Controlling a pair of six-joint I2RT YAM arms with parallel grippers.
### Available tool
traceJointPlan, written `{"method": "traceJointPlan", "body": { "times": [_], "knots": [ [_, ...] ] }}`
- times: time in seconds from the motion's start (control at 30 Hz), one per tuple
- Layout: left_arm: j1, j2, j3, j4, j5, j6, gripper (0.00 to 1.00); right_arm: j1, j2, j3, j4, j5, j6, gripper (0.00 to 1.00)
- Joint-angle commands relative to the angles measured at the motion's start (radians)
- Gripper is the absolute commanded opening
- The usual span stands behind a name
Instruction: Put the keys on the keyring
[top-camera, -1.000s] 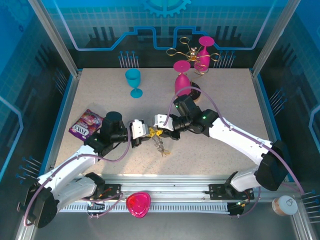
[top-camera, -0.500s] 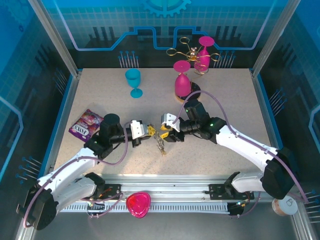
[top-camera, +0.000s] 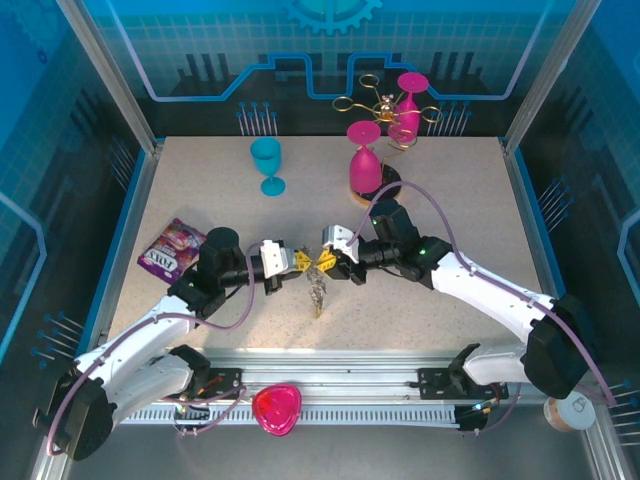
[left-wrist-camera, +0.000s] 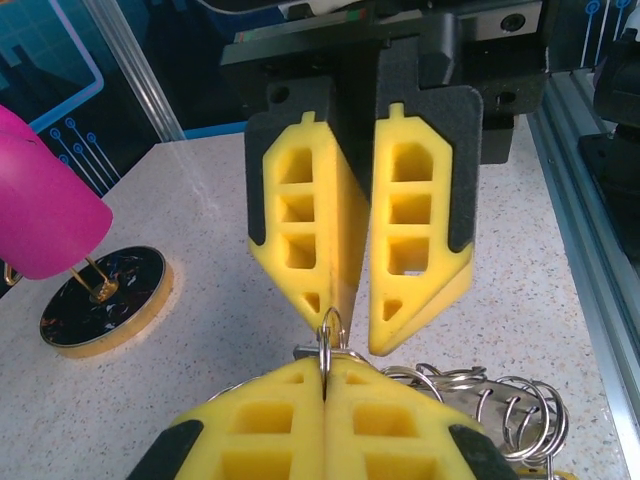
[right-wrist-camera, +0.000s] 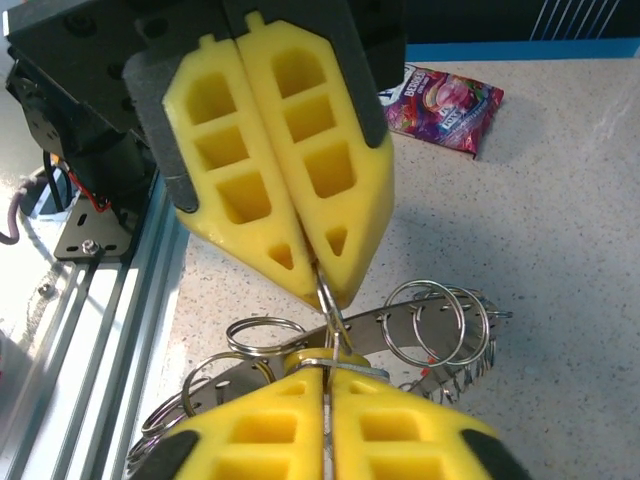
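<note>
**K:** What's around the pinch point?

**M:** Teal plastic goblet (top-camera: 267, 162) upright, back left. Magenta plastic goblet (top-camera: 363, 158) back centre, next to a dark round gold-rimmed disc (top-camera: 388, 186), near the right arm's wrist. Gold wire stand (top-camera: 372, 103) at the rear edge, with a second magenta goblet (top-camera: 408, 98) on it. Purple snack pouch (top-camera: 170, 248) lies flat, just beside the left arm. Goblets and stand sit well behind the pinch point.

**K:** Keyring?

**M:** Flat grey metal keyring fringed with silvery wire loops (top-camera: 317, 290) hangs between the two gripper tips, mid-table, towards the front (can't tell if its low end touches the speckled tabletop (top-camera: 460, 200)).

**K:** Grippers?

**M:** Left gripper (top-camera: 299, 262): yellow pads (left-wrist-camera: 290, 385) pressed together, pinching one small wire loop. Right gripper (top-camera: 323, 262): nose to nose with it, still slightly open, closing on the keyring right at that loop, with a flat metal edge showing at its tips.
</note>
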Motion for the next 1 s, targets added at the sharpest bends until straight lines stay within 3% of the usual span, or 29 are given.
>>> {"method": "traceJointPlan", "body": {
  "times": [0.0,0.07,0.33,0.57,0.67,0.73,0.97],
  "knots": [
    [-0.003,-0.030,0.002,0.032,0.042,0.007,0.00,-0.010,-0.007,0.005,0.002,-0.005,0.012,0.04],
    [-0.002,-0.032,0.004,0.029,0.047,0.007,0.00,-0.013,-0.002,0.007,0.000,-0.012,0.017,0.00],
    [-0.004,-0.030,0.037,0.007,0.121,-0.006,0.00,-0.039,0.115,0.106,-0.124,-0.052,0.037,0.00],
    [-0.008,-0.011,0.051,-0.020,0.122,0.034,0.00,-0.043,0.168,0.182,-0.169,-0.081,0.047,0.00],
    [-0.007,-0.016,0.030,-0.005,0.086,0.040,0.00,-0.054,0.123,0.134,-0.107,-0.069,0.070,0.27],
    [-0.008,-0.022,0.013,0.020,0.073,0.028,0.00,-0.058,0.072,0.065,-0.038,-0.059,0.067,0.38],
    [-0.007,-0.023,-0.003,0.084,0.092,-0.029,0.00,-0.050,-0.034,-0.131,0.159,-0.011,0.047,0.44]
  ]
}}
